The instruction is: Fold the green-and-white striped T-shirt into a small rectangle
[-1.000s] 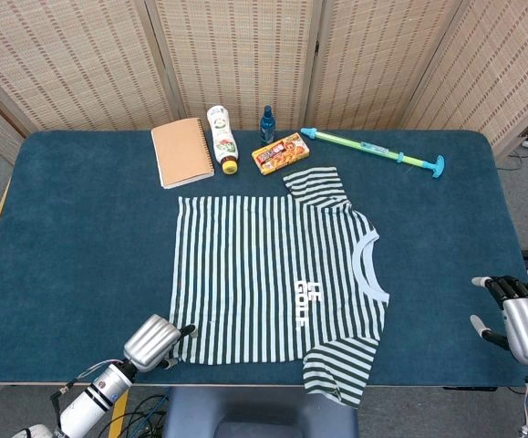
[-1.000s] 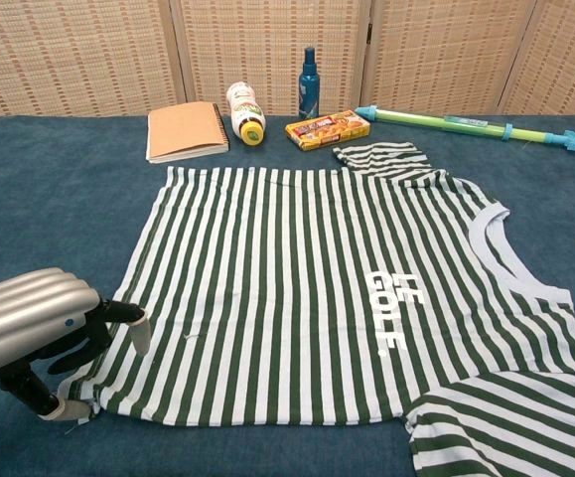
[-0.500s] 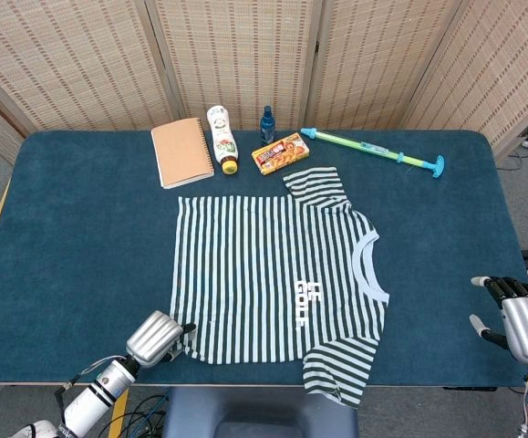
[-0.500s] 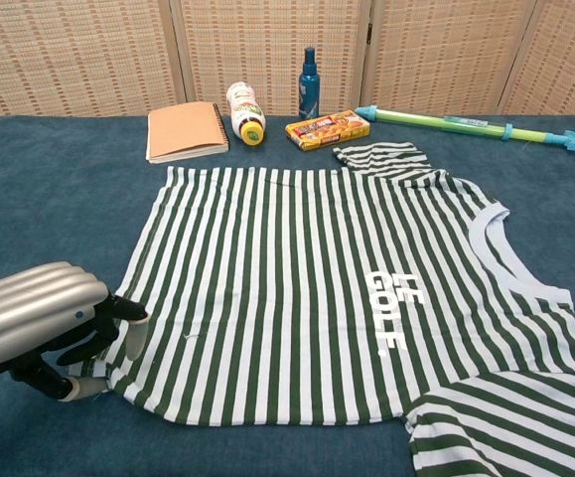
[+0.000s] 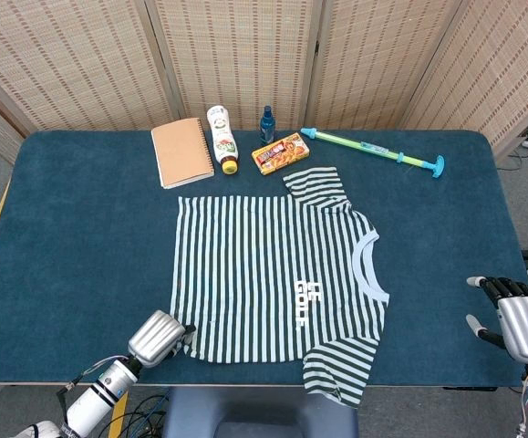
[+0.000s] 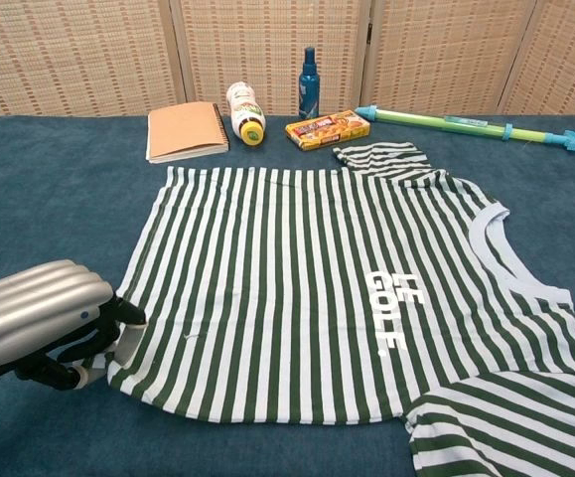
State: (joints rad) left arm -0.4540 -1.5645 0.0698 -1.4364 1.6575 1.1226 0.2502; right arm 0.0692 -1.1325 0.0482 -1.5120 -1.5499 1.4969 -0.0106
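Two metal-shelled hands show at the near edge of the blue felt-covered table. The green-and-white striped T-shirt lies flat and face up at the table's middle, collar toward the right, its soft cloth printed with white letters and one sleeve hanging over the near edge. The left hand, ribbed and silver with dark fingers, has those fingers curled onto the shirt's near left hem corner and pinches it. Compared with a second ago, that corner has drawn inward and the hem line there now runs slanted and slightly bunched, and the hand sits closer to the cloth. The right hand rests off to the far right, well apart from the shirt, fingers spread and holding nothing, about where it was before. Along the far side lie a tan spiral notebook, a white squeeze bottle on its side, a small upright blue bottle, a flat orange snack box and a long green and teal plastic water pump
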